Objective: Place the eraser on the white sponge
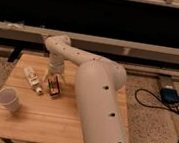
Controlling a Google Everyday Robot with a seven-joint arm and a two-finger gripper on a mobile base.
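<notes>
The eraser [54, 87], a small black bar with red-orange markings, lies on the wooden table [65, 120] left of centre. My gripper [53, 75] hangs at the end of the white arm, pointing down. It sits just above and behind the eraser's far end. The white sponge does not show; it is hidden or out of view.
A long white labelled tube [32, 79] lies just left of the eraser. A white cup [8, 99] stands near the table's front left. My thick white arm [99, 98] crosses the table's right half. Cables and a blue box [170, 94] lie on the floor at right.
</notes>
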